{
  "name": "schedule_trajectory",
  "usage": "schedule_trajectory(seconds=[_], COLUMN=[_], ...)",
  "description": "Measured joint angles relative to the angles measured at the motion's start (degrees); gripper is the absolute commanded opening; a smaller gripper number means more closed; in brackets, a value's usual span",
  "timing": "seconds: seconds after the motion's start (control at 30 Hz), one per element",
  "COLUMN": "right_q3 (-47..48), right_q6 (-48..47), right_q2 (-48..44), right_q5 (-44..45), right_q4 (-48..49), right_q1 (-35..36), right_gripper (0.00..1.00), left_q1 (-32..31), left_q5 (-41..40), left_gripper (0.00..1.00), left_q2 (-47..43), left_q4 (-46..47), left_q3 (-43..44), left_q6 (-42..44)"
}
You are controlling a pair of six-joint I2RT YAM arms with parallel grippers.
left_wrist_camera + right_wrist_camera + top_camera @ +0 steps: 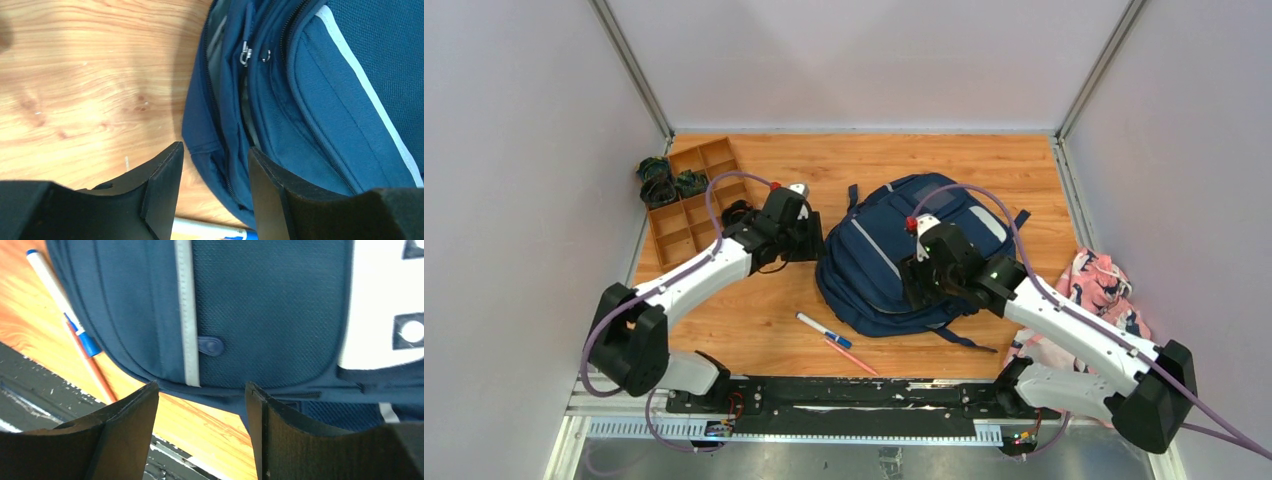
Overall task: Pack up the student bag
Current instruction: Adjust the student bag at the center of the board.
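The navy student bag (894, 255) lies flat at the table's middle, with grey stripes and a white patch. My left gripper (809, 240) is open and empty at the bag's left edge. In the left wrist view, that gripper (215, 165) has the bag's zippered side (280, 100) between and beyond its fingers, with metal zipper pulls (245, 54) ahead. My right gripper (924, 285) is open and empty over the bag's near end. In the right wrist view, that gripper (202, 400) hangs above the bag's edge (260, 315) and bare wood.
A white pen with a blue cap (822, 329) and a red pencil (851, 357) lie on the wood just in front of the bag. A wooden divided tray (689, 200) holding dark items stands at the far left. A pink-and-navy cloth bundle (1094, 290) lies at the right.
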Motion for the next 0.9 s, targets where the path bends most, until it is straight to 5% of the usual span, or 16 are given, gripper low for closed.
schedule_trajectory(seconds=[0.13, 0.33, 0.6, 0.9], right_q3=[-2.4, -6.1, -12.2, -11.4], right_q6=[1.4, 3.7, 6.7, 3.4], right_q2=[-4.0, -6.9, -7.1, 4.6], right_q5=[5.2, 8.1, 11.8, 2.6], right_q4=[-1.0, -1.8, 0.0, 7.3], right_q1=[0.0, 0.0, -1.3, -20.8], right_gripper=[0.68, 0.70, 0.54, 0.53], left_q1=[0.3, 0.7, 0.7, 1.0], left_q5=[4.7, 13.2, 15.0, 17.0], left_gripper=[0.47, 0.00, 0.00, 0.00], left_q2=[4.3, 10.1, 9.9, 8.2], left_q4=[3.3, 8.3, 10.0, 12.9], left_q3=[0.0, -0.2, -0.3, -1.6], left_q6=[0.0, -2.0, -3.7, -4.1])
